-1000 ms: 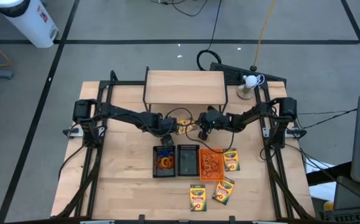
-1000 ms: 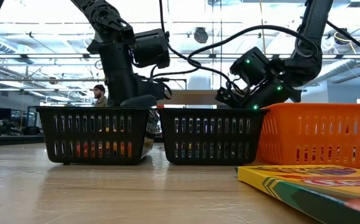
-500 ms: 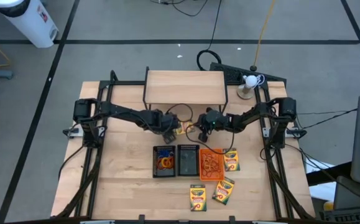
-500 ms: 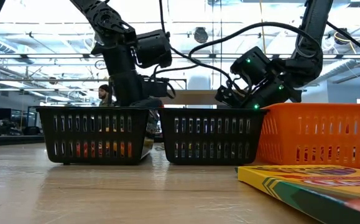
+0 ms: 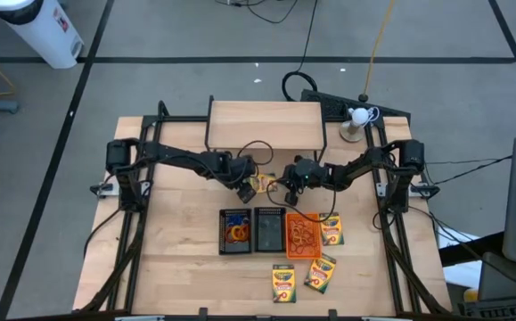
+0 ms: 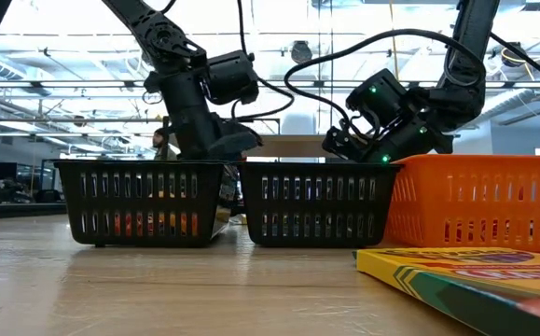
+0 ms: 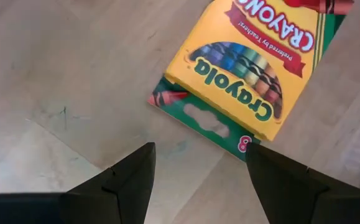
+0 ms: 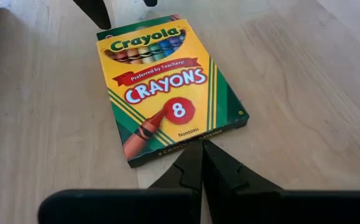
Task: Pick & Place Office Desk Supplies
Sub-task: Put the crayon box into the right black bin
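Observation:
A yellow-and-green crayon box (image 5: 265, 185) lies flat on the table between my two grippers, just beyond the trays. My left gripper (image 7: 198, 168) is open and hovers over the table beside the box (image 7: 248, 81), touching nothing. My right gripper (image 8: 201, 165) is shut, its tips at the near edge of the same box (image 8: 167, 87). Two black mesh trays (image 5: 235, 230) (image 5: 267, 230) and an orange tray (image 5: 302, 234) stand side by side. Rubber bands (image 5: 236, 234) lie in the left black tray, and more rubber bands (image 5: 304, 237) in the orange one. My right gripper stands with its shut fingertips (image 8: 198, 149) at the crayon box's short bottom edge (image 8: 180, 146), coming in low and slanting down from the table's right. The box lies flat on the table. I cannot tell whether the tips touch it.
Three more crayon boxes (image 5: 331, 228) (image 5: 283, 283) (image 5: 321, 273) lie right of and in front of the trays. The wooden shelf (image 5: 265, 125) stands at the far edge, with the white ball on its stand (image 5: 358, 116) to its right.
My left gripper has moved slightly toward the table's right, beyond the left black tray and beside the crayon box, staying open.

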Available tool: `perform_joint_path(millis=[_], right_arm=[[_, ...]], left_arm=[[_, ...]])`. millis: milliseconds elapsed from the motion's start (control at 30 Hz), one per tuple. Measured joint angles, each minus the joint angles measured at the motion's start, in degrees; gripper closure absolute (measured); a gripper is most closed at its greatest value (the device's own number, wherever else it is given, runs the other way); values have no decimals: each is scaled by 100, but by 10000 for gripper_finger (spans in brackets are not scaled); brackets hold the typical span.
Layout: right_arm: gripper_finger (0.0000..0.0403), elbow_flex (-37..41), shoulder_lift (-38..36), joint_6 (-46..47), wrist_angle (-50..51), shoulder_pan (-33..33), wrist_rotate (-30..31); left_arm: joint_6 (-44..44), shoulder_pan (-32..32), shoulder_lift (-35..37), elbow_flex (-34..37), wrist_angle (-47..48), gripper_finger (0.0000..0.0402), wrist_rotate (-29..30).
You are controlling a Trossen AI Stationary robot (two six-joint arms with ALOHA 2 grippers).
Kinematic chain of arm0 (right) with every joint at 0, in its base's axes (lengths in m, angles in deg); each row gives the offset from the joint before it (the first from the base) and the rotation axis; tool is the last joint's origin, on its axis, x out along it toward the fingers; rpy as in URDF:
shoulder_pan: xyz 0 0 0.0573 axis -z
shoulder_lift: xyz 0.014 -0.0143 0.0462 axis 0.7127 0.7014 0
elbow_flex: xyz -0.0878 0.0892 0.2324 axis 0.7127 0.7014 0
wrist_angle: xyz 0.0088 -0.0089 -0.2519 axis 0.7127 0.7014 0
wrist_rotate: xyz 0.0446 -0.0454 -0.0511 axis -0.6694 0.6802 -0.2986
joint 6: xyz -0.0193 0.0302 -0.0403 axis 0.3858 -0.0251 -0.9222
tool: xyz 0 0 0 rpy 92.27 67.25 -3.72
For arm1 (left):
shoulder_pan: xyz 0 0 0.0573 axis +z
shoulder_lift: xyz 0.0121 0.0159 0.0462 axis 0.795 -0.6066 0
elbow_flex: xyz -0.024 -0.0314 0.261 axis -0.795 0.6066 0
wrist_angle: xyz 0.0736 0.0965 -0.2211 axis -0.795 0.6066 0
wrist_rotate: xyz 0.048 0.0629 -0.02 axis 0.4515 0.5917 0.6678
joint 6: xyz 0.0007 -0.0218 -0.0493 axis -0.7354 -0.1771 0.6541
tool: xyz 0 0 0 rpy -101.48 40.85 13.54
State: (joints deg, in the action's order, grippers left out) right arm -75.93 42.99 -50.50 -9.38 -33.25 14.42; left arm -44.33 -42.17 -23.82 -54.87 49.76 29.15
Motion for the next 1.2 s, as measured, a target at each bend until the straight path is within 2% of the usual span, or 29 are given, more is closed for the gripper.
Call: perform_joint_path(millis=[133, 333, 633, 733, 967, 1200], right_arm=[[403, 0, 0, -2, 0, 0, 15], [403, 0, -2, -99, -2, 0, 23], [403, 0, -4, -150, -15, 7, 25], [403, 0, -4, -151, -22, 7, 27], [403, 0, -7, -149, -59, 7, 27], [403, -2, -7, -151, -68, 7, 27]], left_arm=[[599, 109, -2, 0, 26, 147, -118], [1486, 298, 2, -2, 182, 114, -383], [1807, 362, -7, 7, -845, 81, -1302], [1879, 364, -7, 4, -999, 80, -1309], [1909, 360, -9, 4, -605, 80, -1218], [1967, 346, -9, 4, -598, 80, -1137]])
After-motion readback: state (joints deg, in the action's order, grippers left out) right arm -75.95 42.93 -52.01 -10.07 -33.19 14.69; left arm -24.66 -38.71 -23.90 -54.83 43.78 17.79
